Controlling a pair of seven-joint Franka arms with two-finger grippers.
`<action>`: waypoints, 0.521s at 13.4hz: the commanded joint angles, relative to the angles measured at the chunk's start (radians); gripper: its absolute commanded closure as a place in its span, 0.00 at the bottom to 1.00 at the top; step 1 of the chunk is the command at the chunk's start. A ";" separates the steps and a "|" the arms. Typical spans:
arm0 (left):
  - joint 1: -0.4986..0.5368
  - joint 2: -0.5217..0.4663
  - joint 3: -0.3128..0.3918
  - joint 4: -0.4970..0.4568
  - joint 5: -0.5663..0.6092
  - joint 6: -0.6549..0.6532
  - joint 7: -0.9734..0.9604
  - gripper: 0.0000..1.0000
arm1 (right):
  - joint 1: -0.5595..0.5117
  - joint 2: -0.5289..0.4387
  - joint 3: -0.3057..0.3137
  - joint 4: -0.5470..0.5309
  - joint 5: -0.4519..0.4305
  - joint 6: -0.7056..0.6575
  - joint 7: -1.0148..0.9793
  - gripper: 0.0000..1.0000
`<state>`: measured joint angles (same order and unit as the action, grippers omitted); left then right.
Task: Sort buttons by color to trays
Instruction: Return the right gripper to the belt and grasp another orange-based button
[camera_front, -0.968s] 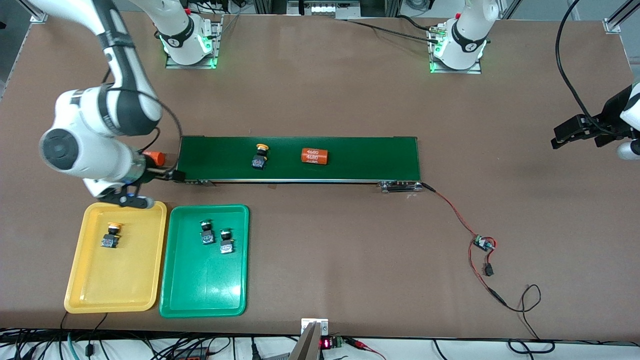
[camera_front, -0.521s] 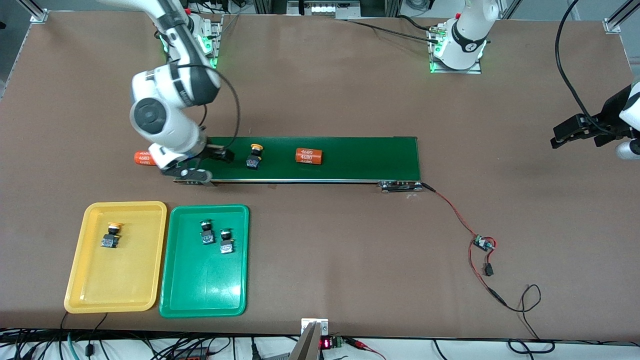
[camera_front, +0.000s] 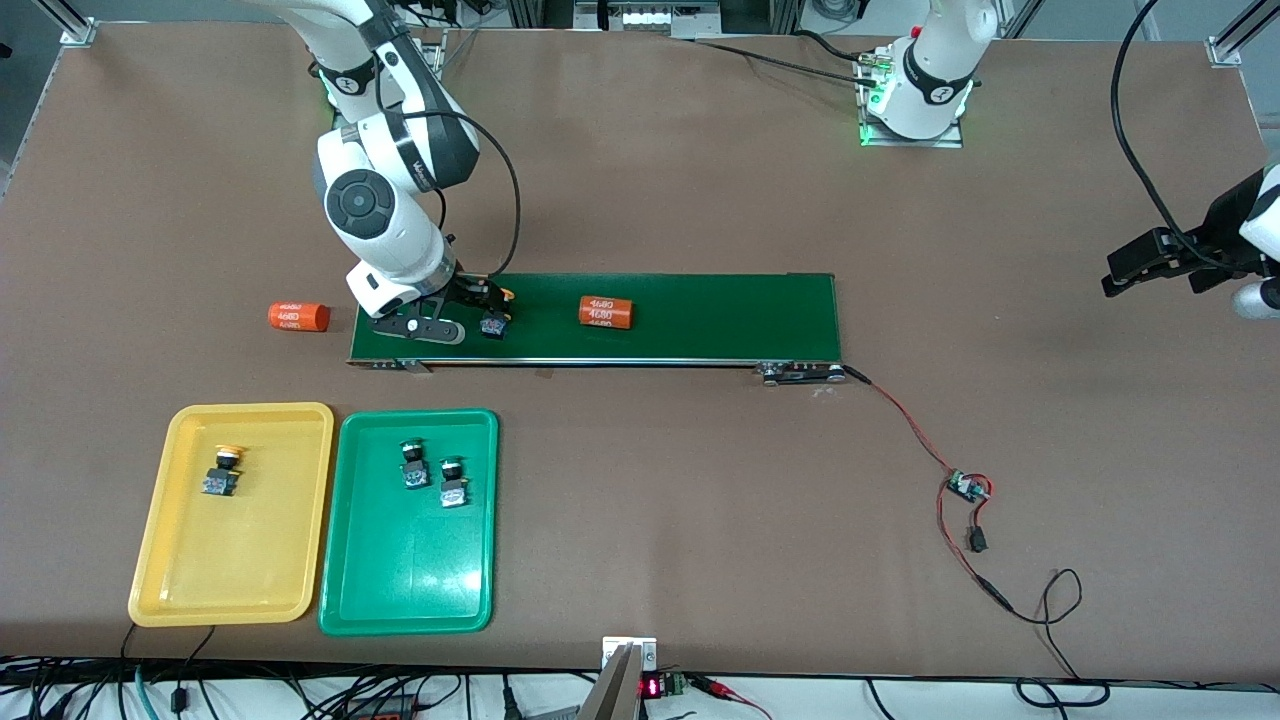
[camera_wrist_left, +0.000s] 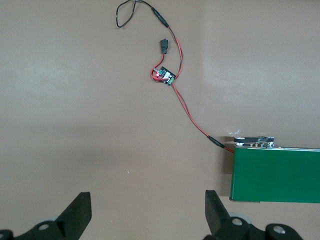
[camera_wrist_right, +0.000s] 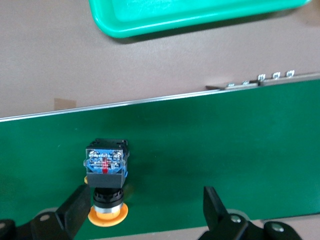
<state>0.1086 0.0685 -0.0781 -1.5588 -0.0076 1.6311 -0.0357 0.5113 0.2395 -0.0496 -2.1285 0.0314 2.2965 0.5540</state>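
The right gripper (camera_front: 478, 305) swings from the yellow tray (camera_front: 160, 560) onto the conveyor belt (camera_front: 700, 320) — jaws apart beside the last yellow button (camera_wrist_right: 106, 189), ready to grab — while the left gripper (camera_wrist_left: 145, 215) waits, jaws apart.

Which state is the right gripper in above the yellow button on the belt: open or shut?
Open. In the right wrist view the right gripper has its fingers spread wide, and the yellow button lies against one finger, ungripped.
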 joint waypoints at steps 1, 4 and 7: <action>0.003 -0.015 0.000 0.003 -0.003 -0.023 -0.010 0.00 | 0.016 0.013 -0.004 -0.022 -0.071 0.040 0.017 0.00; 0.003 -0.015 0.000 0.003 -0.003 -0.025 -0.010 0.00 | 0.036 0.044 -0.006 -0.021 -0.073 0.083 0.017 0.00; 0.003 -0.013 0.000 0.003 -0.003 -0.025 -0.010 0.00 | 0.033 0.050 -0.006 -0.021 -0.073 0.095 0.015 0.03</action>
<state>0.1086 0.0684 -0.0780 -1.5588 -0.0076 1.6247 -0.0362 0.5387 0.2955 -0.0493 -2.1420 -0.0204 2.3763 0.5540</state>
